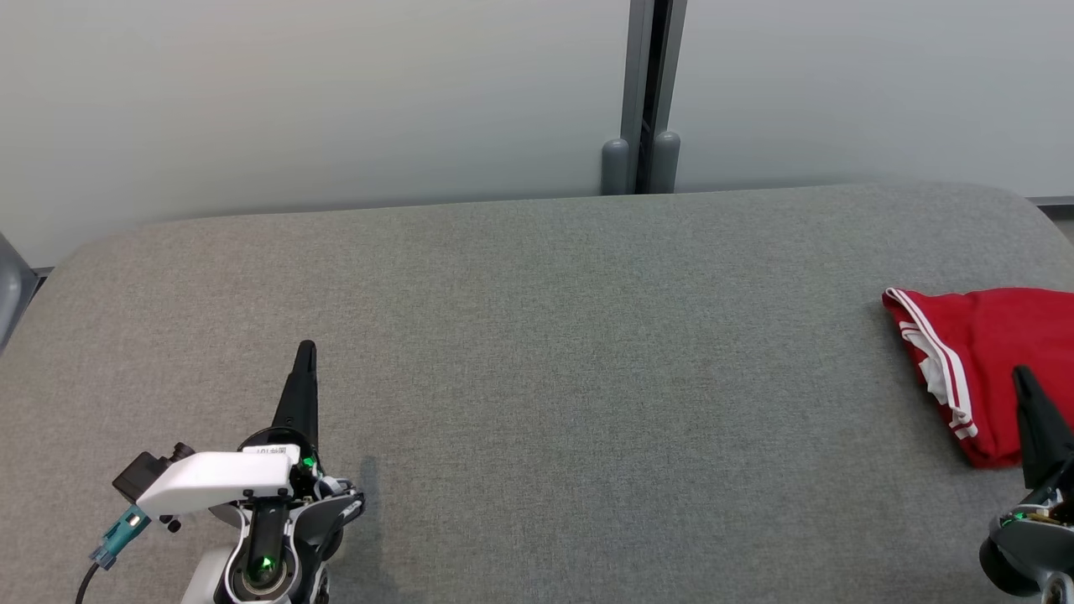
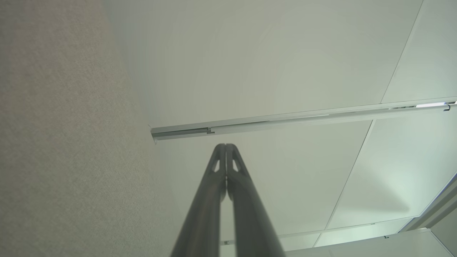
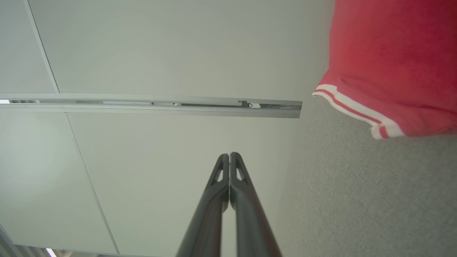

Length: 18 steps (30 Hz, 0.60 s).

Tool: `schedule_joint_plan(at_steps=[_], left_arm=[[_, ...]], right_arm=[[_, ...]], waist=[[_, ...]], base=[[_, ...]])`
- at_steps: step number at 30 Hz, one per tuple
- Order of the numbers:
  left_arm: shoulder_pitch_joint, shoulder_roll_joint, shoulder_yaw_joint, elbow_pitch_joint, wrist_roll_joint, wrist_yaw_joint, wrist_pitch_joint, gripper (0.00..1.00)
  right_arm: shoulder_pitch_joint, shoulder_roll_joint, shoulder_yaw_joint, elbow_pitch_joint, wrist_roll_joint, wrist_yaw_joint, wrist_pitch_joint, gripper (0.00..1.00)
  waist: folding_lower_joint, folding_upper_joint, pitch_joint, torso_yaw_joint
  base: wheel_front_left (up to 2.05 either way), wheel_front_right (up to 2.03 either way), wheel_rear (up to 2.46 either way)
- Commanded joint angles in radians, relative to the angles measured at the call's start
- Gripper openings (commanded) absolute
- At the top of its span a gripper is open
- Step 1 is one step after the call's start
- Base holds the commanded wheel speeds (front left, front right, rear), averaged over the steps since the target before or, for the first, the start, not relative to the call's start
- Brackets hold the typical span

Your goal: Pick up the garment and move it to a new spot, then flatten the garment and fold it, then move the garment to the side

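Tabletop (image 1: 537, 352): grey woven covering, rounded far corners, set against pale wall panels (image 1: 336, 101) with a grey upright post (image 1: 650, 84) behind the far edge. Garment (image 1: 990, 361): red, white double stripe along the hem, folded into a compact bundle, lying flat at the right edge of the tabletop, about midway between far and near edges, running out past the picture's right side. Left hand (image 1: 306, 352): near the near-left corner, over bare covering, well apart from the garment, fingers pressed together, empty; same seen from the left wrist (image 2: 226, 146), tips closed against the wall panels behind. Right hand (image 1: 1022, 376): near the near-right corner, fingers together, empty, tip overlapping the garment's near part as seen from the head; from the right wrist (image 3: 229, 155), closed tips clear of the cloth, garment (image 3: 389, 53) off to one side with striped hem toward the fingers.
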<state>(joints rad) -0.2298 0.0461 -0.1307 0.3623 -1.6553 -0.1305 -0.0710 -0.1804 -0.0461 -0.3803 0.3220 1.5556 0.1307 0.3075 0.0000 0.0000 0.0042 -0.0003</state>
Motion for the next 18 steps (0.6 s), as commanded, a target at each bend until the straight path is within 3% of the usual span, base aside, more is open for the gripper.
schedule_joint_plan(at_steps=[1,18], left_arm=[[-0.014,0.003,0.004,-0.001,-0.001,-0.005,0.002,0.0],[-0.014,0.003,0.003,-0.001,-0.001,-0.005,0.002,0.0]], right_arm=[[-0.009,-0.008,-0.002,0.0,0.001,0.0,0.001,0.0],[-0.009,-0.008,-0.002,0.0,0.001,0.0,0.001,0.0]], waist=[[0.0,0.0,0.0,0.0],[0.0,0.0,0.0,0.0]], base=[[0.0,0.0,0.0],[0.0,0.0,0.0]])
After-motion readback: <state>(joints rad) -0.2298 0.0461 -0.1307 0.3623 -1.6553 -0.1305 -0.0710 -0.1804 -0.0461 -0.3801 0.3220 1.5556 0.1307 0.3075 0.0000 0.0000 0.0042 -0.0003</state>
